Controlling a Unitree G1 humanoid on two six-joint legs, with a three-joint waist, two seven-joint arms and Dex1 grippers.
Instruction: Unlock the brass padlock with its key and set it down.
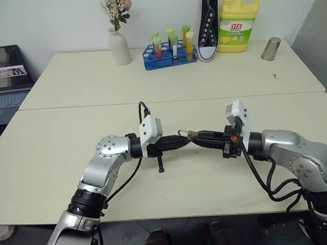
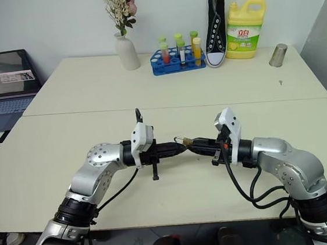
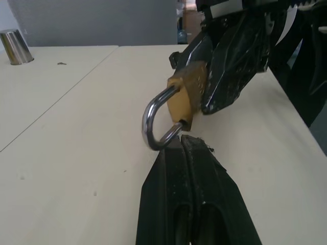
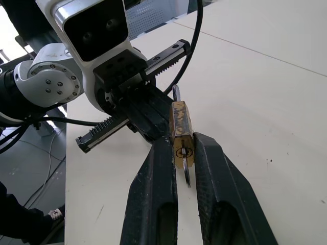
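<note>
Cream table (image 1: 67,150) carries both arms at mid-front, their tips meeting well above its surface. Right tool (image 4: 185,153) pinches the brass padlock (image 4: 180,130) by its body, key (image 4: 186,175) hanging from the keyhole, while the left tool (image 3: 185,145), fingers pressed together, is empty beside the shackle (image 3: 153,125). Risk, as I judge it: a pull on the shackle could twist the padlock from the right tool's narrow hold, or shake the key loose.

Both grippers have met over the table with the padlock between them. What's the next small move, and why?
Probably a small nudge by the left gripper: it is shut at the shackle, while the right gripper clamps the brass padlock. The key sits in the keyhole and the shackle looks seated.
</note>
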